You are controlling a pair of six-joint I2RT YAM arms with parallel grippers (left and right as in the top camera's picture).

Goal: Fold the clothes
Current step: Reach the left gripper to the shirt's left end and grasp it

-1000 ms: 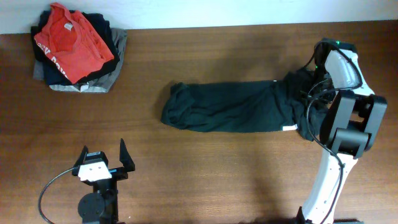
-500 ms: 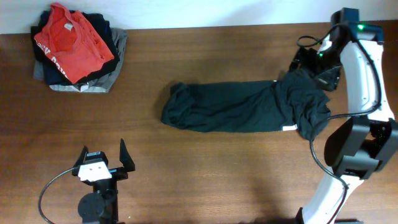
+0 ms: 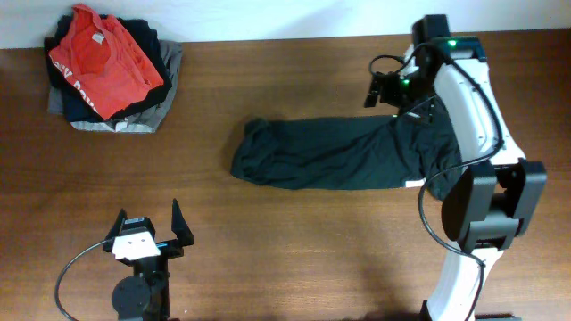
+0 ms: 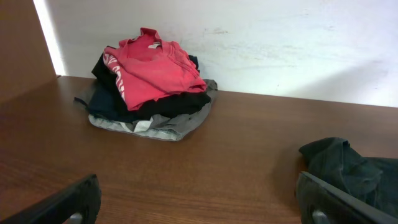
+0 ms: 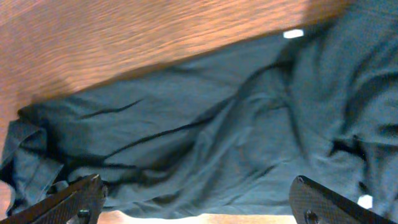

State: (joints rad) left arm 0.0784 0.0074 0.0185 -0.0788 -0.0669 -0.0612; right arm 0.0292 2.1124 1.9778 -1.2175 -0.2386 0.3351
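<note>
Right gripper [image 3: 385,89] jaws spread wide, nothing between them, hanging above right part of clothes [image 3: 330,153]. Wrist cam shows wrinkly dark fabric and some bare table past fingers [image 5: 71,202]. Clothes lie as long bundle mid-table [image 3: 294,250], small white mark [image 3: 413,184] at lower right edge. Left gripper [image 3: 150,234] also wide open, empty, near front edge, well apart from clothes. Far left corner: pile with red T-shirt [image 3: 98,58] on top, dark stuff and grey garment [image 3: 111,126] beneath. White print on red shirt, can't read it.
</note>
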